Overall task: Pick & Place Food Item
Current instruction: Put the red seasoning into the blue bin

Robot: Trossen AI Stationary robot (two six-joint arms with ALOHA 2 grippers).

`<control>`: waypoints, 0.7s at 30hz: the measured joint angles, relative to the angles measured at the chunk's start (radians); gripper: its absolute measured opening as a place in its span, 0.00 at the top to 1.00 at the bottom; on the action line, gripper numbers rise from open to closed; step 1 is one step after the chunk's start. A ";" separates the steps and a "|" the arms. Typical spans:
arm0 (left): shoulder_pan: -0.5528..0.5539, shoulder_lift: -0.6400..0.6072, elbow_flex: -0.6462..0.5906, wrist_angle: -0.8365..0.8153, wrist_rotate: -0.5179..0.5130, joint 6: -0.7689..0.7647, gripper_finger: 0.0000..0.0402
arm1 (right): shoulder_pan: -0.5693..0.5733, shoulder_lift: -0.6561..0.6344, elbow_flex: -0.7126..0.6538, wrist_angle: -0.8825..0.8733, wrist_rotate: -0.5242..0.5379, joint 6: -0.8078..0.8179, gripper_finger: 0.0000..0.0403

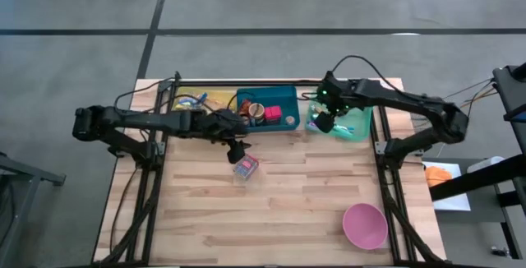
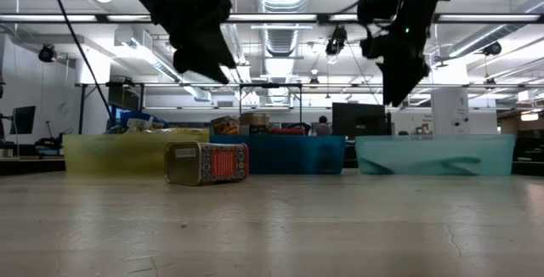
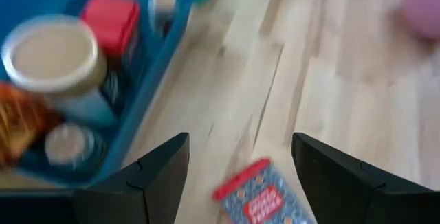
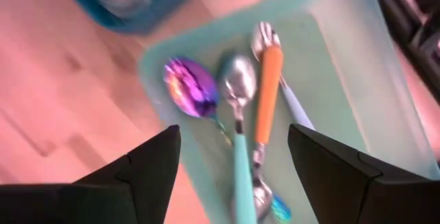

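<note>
A small tin with a red and blue label (image 1: 246,167) (image 2: 206,163) (image 3: 260,200) lies on its side on the wooden table, just in front of the blue bin (image 1: 267,112). My left gripper (image 1: 237,150) (image 3: 240,176) hangs open above it, fingers apart on either side of the tin in the left wrist view, clear of it. My right gripper (image 1: 325,122) (image 4: 234,176) is open above the teal bin (image 1: 339,122) (image 4: 330,66), which holds several spoons (image 4: 240,107). The blue bin holds jars and red boxes (image 3: 110,18).
A yellow bin (image 1: 201,101) stands left of the blue one along the far edge. A pink bowl (image 1: 365,225) sits near the front right corner. Bare wood (image 1: 279,210) stretches across the middle and front of the table.
</note>
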 joint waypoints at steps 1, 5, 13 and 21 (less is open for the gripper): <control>0.000 0.018 0.020 -0.038 0.000 -0.018 0.34 | 0.013 -0.022 -0.003 0.009 0.000 0.008 0.34; -0.003 0.089 0.106 -0.233 0.000 -0.088 0.34 | 0.068 -0.087 -0.026 0.062 0.001 0.049 0.34; -0.038 0.198 0.154 -0.324 0.017 -0.222 0.34 | 0.159 -0.113 -0.097 0.105 0.019 0.085 0.34; -0.050 0.253 0.154 -0.295 0.145 -0.242 0.34 | 0.173 -0.107 -0.147 0.122 0.090 0.084 0.34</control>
